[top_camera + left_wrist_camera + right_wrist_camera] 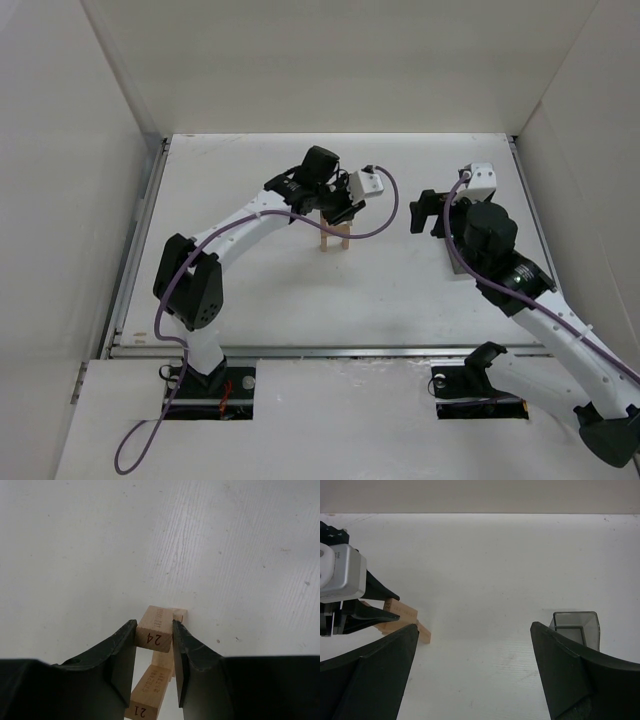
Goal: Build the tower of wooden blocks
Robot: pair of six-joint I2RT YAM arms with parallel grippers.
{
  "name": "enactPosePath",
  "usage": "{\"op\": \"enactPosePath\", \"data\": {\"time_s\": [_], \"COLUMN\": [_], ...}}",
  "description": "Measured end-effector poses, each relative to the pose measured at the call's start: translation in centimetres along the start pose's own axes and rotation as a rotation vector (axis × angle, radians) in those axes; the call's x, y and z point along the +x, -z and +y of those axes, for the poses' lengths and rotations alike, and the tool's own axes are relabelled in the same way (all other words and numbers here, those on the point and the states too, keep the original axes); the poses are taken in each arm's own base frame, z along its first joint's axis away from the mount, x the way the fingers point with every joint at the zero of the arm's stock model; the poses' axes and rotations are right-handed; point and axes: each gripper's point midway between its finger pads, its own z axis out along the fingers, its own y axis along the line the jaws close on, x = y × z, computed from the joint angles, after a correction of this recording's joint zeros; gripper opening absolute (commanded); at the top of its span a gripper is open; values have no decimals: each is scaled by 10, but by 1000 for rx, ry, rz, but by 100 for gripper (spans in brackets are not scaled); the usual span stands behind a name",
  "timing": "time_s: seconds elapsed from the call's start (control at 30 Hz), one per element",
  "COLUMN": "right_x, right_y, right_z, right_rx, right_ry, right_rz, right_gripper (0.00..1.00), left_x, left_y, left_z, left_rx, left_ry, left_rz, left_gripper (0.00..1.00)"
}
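Left fingers [120, 662] clamped on top plank [155, 625] stamped 24 | lower plank [147, 692] stamped 21 | right fingers [370, 680] spread, empty

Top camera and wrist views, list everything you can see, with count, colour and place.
wood block tower: one, light tan, at least three blocks showing, mid-table.
top block: one, tan, marked 24, on the tower.
grey bin: one, translucent grey, on the table ahead of the right gripper.
table: one, white.
walls: three, white, around the table.
left gripper: one, black, shut on the top block.
right gripper: one, black, open, apart from the tower.
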Motion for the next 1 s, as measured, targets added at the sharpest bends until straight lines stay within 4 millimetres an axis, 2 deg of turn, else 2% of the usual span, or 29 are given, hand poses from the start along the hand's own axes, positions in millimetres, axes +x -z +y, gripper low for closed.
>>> {"op": "enactPosePath", "data": {"time_s": [1.0], "right_x": [0], "right_y": [1], "right_z": [3], "right_rx": [-19], "right_ry": [3], "right_rz": [2], "right_gripper": [99], "left_x": [11], "left_y": [1], "left_z": [-10], "left_rx": [50], "left_ry": [-13], "left_rz": [37], "left_gripper": [0]}}
